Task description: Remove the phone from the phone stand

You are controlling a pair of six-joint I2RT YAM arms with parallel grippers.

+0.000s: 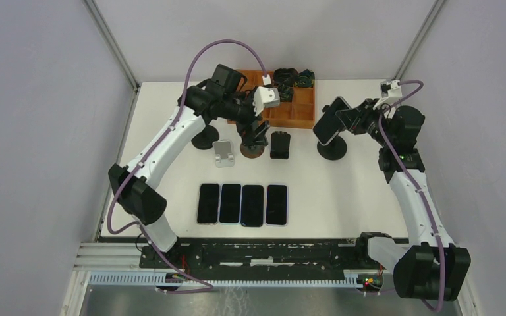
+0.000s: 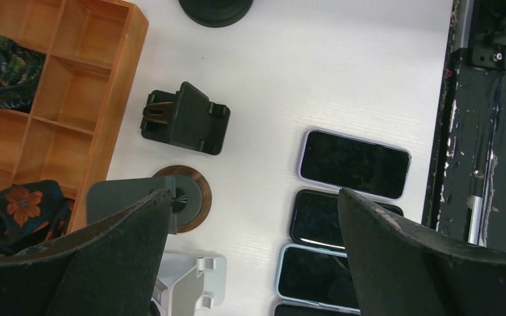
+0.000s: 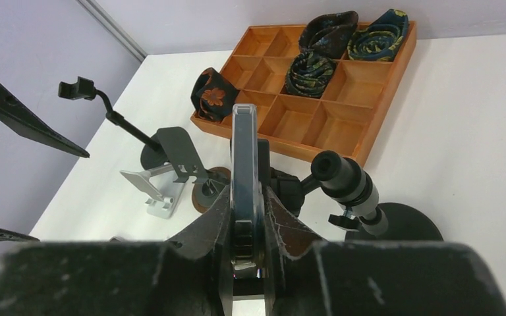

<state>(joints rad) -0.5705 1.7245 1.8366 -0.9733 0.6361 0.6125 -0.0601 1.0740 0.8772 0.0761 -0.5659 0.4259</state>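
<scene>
My right gripper (image 1: 340,118) is shut on a phone (image 1: 327,123) with a dark screen and pale case, held up on edge just above the black round base of its stand (image 1: 332,150). In the right wrist view the phone (image 3: 245,151) stands edge-on between my fingertips (image 3: 219,204), and the stand's black head and neck (image 3: 346,184) sit just to its right; I cannot tell whether they touch. My left gripper (image 1: 253,133) is open and empty over the round wooden-rimmed stand (image 2: 183,197), its jaws wide apart (image 2: 253,194).
Several phones (image 1: 242,204) lie in a row at the table's front middle. A white stand (image 1: 223,153), a black stand (image 1: 279,145) and a black gooseneck base (image 1: 205,137) stand mid-table. A wooden divided tray (image 1: 296,112) with rolled ties sits at the back.
</scene>
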